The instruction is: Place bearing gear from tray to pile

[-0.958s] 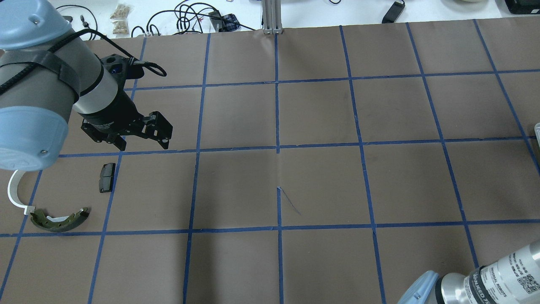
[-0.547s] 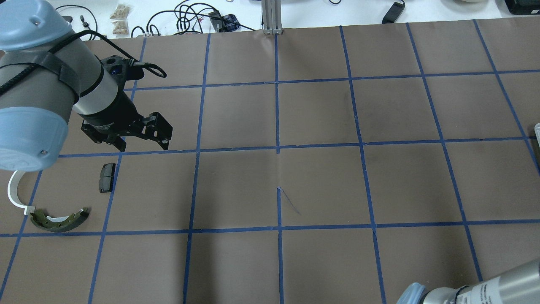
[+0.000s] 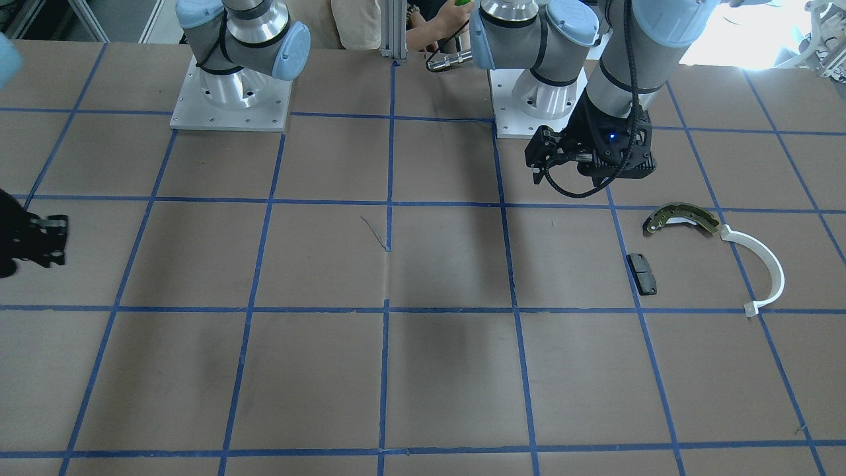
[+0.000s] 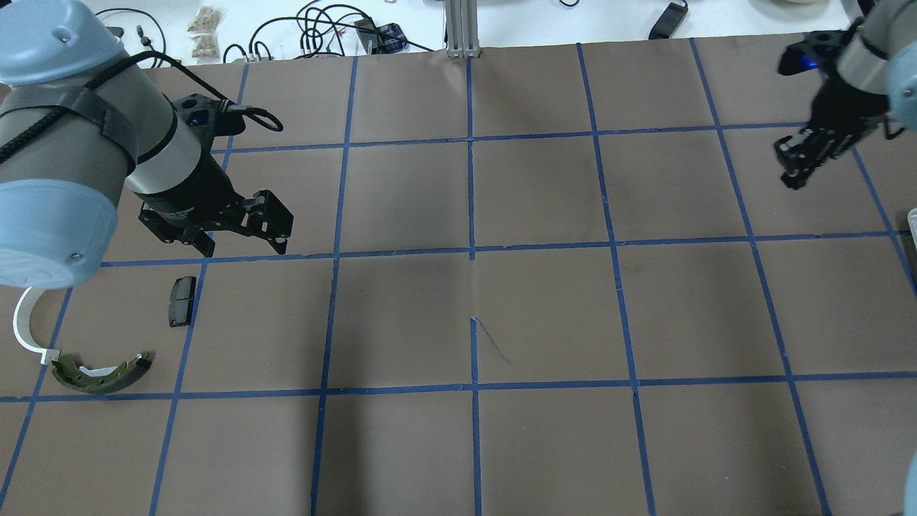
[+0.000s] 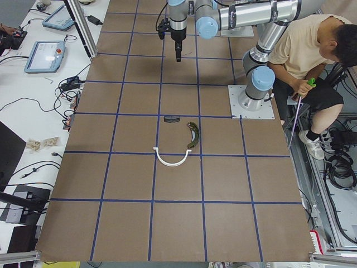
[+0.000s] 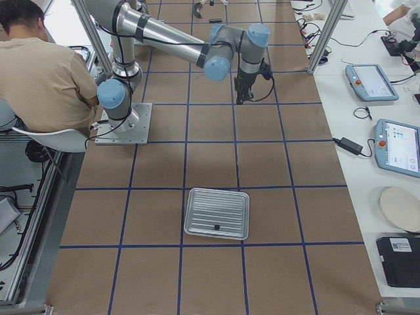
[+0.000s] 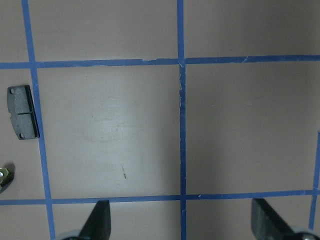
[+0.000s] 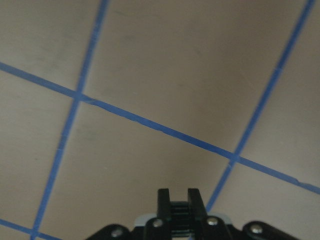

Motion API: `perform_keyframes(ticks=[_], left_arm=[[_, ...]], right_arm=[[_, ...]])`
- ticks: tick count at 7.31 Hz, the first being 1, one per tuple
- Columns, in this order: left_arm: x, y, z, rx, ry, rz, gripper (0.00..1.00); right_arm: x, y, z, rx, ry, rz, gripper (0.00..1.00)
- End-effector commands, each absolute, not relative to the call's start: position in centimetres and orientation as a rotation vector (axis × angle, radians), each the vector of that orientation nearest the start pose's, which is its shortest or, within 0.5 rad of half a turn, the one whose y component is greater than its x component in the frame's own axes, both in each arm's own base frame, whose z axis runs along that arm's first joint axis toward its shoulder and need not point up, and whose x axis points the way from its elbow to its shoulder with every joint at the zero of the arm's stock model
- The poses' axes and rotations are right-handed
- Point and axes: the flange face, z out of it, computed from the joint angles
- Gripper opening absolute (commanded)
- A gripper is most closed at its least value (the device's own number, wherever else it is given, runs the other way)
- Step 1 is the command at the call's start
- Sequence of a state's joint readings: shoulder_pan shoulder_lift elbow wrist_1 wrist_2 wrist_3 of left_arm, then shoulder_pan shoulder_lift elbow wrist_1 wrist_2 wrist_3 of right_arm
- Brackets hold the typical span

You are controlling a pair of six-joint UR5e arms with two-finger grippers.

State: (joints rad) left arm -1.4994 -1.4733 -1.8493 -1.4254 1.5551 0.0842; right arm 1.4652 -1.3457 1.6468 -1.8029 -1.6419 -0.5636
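Overhead exterior view, left to right: the pile (image 4: pixel 71 376) is seen at the left end of the desk (image 4: pixel 544 308), made up of a white arc (image 3: pixel 777 268), an olive shoe (image 4: pixel 118 380) and a black pad (image 4: pixel 181 301), the arc and the shoe touching end to end and the pad lying apart. Near the pad, the left gripper (image 4: pixel 242 247) is held above the desk with its jaws spread wide and nothing between them. This is borne out by the left wrist view, where only taped squares, the pad and the tip of the olive shoe are framed. At the far right, the right gripper (image 4: pixel 791 172) is held above the desk with its jaws closed on a small dark piece, taken to be the gear. The piece can be made out between them in the right wrist view. The tray (image 6: pixel 197 210) is shown whole only in the exterior right view, well apart from both grippers. Another small dark piece is seen lying in it near one long rim. No gear is seen among the pile. The task is therefore judged to be under way. The gear has been picked up: the reach to the tray and the grasp are done, the carry across the desk is under way and the release at the pile is left to be done.
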Motion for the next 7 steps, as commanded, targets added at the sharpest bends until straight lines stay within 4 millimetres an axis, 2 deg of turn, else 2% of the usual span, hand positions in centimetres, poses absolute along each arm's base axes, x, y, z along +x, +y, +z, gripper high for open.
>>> perform_keyframes(ticks=[1, 2, 3, 4, 5, 6, 7], left_arm=[[-10.3, -45.0, 41.0, 0.019, 3.159, 0.058, 1.0], [-10.3, -45.0, 40.8, 0.019, 3.161, 0.068, 1.0], [-10.3, -45.0, 41.0, 0.019, 3.161, 0.061, 1.0], [-10.2, -45.2, 40.6, 0.016, 3.161, 0.073, 1.0], [-10.1, -45.0, 40.8, 0.012, 3.161, 0.068, 1.0], [-10.1, -45.1, 40.6, 0.014, 3.161, 0.073, 1.0], [-10.2, -45.1, 40.7, 0.014, 3.163, 0.068, 1.0]], right_arm=[[25.1, -54.0, 32.7, -0.911, 3.069, 0.108, 0.0], [30.6, -52.6, 29.9, -0.814, 3.104, 0.063, 0.0], [34.9, -51.7, 26.6, -0.791, 3.108, 0.062, 0.0], [37.2, -51.2, 24.3, -0.808, 3.047, 0.054, 0.0], [37.9, -51.0, 22.4, -0.782, 3.005, 0.108, 0.0], [38.3, -50.6, 21.5, -0.78, 2.969, 0.071, 0.09], [38.2, -49.8, 20.0, -0.783, 2.944, 0.022, 0.53]])
